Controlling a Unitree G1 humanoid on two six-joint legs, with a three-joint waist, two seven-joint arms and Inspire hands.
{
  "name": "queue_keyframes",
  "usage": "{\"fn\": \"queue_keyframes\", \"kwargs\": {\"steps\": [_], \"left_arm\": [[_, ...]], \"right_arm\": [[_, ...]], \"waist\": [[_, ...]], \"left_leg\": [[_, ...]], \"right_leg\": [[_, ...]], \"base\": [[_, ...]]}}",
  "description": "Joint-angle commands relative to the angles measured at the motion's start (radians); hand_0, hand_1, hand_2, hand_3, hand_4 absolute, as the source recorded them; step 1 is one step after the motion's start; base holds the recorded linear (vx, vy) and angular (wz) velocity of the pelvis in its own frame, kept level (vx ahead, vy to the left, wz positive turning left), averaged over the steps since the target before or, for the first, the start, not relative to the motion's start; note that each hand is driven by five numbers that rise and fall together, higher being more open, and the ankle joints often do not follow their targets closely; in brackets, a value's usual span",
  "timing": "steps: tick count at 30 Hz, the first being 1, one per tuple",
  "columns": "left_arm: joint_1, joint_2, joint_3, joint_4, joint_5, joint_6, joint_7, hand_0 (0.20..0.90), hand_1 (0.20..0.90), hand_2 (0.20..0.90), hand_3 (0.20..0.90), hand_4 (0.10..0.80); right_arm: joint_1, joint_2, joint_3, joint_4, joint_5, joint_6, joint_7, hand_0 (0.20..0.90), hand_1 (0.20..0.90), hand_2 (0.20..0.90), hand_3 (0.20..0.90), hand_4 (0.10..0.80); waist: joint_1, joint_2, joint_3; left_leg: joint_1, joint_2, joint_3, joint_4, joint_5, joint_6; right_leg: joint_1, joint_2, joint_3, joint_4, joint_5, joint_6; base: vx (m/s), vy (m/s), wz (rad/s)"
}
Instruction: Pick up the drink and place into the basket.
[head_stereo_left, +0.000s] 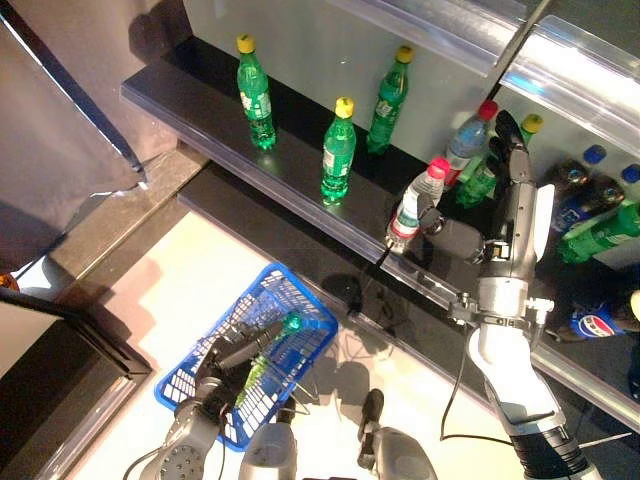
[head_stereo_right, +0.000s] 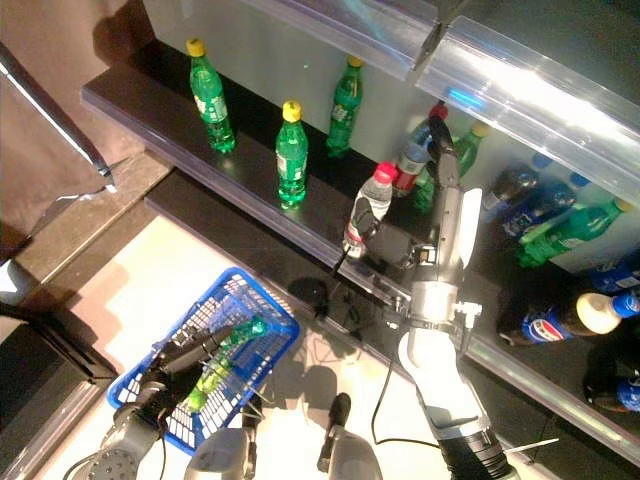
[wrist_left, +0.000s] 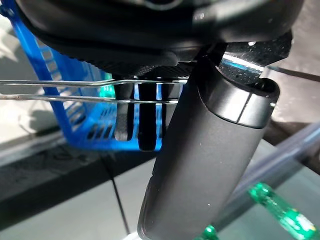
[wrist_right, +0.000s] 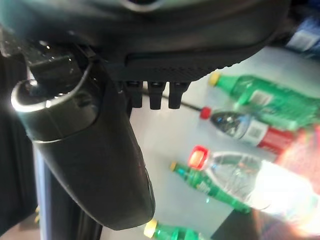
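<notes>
One clear red-capped drink (head_stereo_left: 413, 206) on shelf (head_stereo_left: 290, 180), beside right robot hand (head_stereo_left: 505, 215), fingers straight, side partly hidden by thumb. Left robot hand (head_stereo_left: 225, 362) curled on basket (head_stereo_left: 300, 305) wire; green bottle (head_stereo_left: 262, 362) inside half-obscured.

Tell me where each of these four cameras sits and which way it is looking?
Left eye view: on the head, looking down at the shelf of bottles and the blue basket; both arms show.
Right eye view: beside it on the head, same scene; the right hand is up by the clear bottle.
Left wrist view: on the left arm, looking past the left hand to the basket's wire handle.
Right wrist view: on the right arm, looking along its hand at the bottles.
Right wrist and eye views share the clear bottle.
</notes>
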Motion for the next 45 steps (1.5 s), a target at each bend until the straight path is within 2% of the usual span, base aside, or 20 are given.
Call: {"fn": "queue_keyframes", "kwargs": {"steps": [1,6,10,13,20,29,34,45], "left_arm": [[-0.069,0.008,0.007,-0.226,-0.024,-0.255,-0.090,0.300,0.300,0.300,0.200,0.100],[-0.103,0.020,-0.013,-0.210,-0.038,-0.295,-0.055,0.300,0.300,0.300,0.200,0.100],[-0.119,0.025,-0.026,-0.200,-0.037,-0.310,-0.055,0.300,0.300,0.300,0.200,0.100],[-0.132,0.025,-0.031,-0.192,-0.034,-0.316,-0.062,0.300,0.300,0.300,0.200,0.100],[-0.170,0.026,-0.054,-0.168,-0.037,-0.341,-0.069,0.300,0.300,0.300,0.200,0.100],[-0.227,0.035,-0.073,-0.162,-0.047,-0.367,-0.066,0.300,0.300,0.300,0.200,0.100],[-0.234,0.035,-0.074,-0.173,-0.044,-0.376,-0.063,0.300,0.300,0.300,0.200,0.100],[-0.263,0.039,-0.090,-0.161,-0.043,-0.392,-0.045,0.300,0.300,0.300,0.200,0.100]], "right_arm": [[-0.030,-0.043,0.043,0.017,0.047,-0.111,-0.043,0.900,0.900,0.900,0.900,0.800],[-0.085,-0.052,0.044,0.040,0.090,-0.094,-0.099,0.900,0.900,0.900,0.900,0.800],[-0.122,-0.042,0.044,0.068,0.151,-0.107,-0.094,0.900,0.900,0.900,0.900,0.800],[-0.152,-0.039,0.047,0.079,0.200,-0.106,-0.072,0.900,0.900,0.900,0.900,0.800],[-0.236,-0.006,0.060,0.137,0.179,-0.103,-0.119,0.900,0.900,0.900,0.900,0.800],[-0.366,0.001,0.067,0.181,0.188,-0.087,-0.088,0.900,0.900,0.900,0.900,0.800],[-0.377,0.006,0.075,0.186,0.189,-0.082,-0.082,0.900,0.900,0.900,0.900,0.800],[-0.450,0.000,0.049,0.260,0.205,-0.072,-0.167,0.900,0.900,0.900,0.900,0.800]], "waist": [[-0.012,0.076,-0.164],[-0.007,0.065,-0.125],[-0.002,0.064,-0.091],[-0.002,0.067,-0.063],[0.000,0.081,0.000],[0.004,0.096,0.078],[0.008,0.093,0.079],[0.018,0.095,0.079]], "left_leg": [[-0.065,-0.060,-0.023,0.100,-0.083,0.065],[-0.124,-0.053,-0.010,0.133,-0.075,0.055],[-0.158,-0.052,-0.018,0.155,-0.069,0.048],[-0.187,-0.052,-0.018,0.183,-0.068,0.045],[-0.246,-0.057,-0.010,0.256,-0.080,0.049],[-0.328,-0.072,-0.004,0.304,-0.081,0.061],[-0.365,-0.076,-0.001,0.310,-0.078,0.068],[-0.425,-0.081,-0.009,0.327,-0.084,0.074]], "right_leg": [[-0.022,0.004,0.032,0.143,-0.107,0.026],[-0.027,0.021,0.036,0.105,-0.094,0.010],[-0.038,0.032,0.028,0.107,-0.099,-0.007],[-0.053,0.035,0.022,0.121,-0.104,-0.020],[-0.095,0.029,0.021,0.168,-0.111,-0.039],[-0.180,0.021,0.038,0.210,-0.101,-0.041],[-0.219,0.020,0.041,0.216,-0.092,-0.037],[-0.284,0.013,0.031,0.231,-0.085,-0.033]], "base": [[-0.062,-0.086,-0.02],[-0.106,-0.125,-0.07],[-0.061,-0.077,0.01],[-0.066,-0.022,0.01],[-0.019,0.007,0.02],[-0.067,0.037,0.02],[-0.015,0.008,0.05],[0.003,-0.002,0.01]]}}
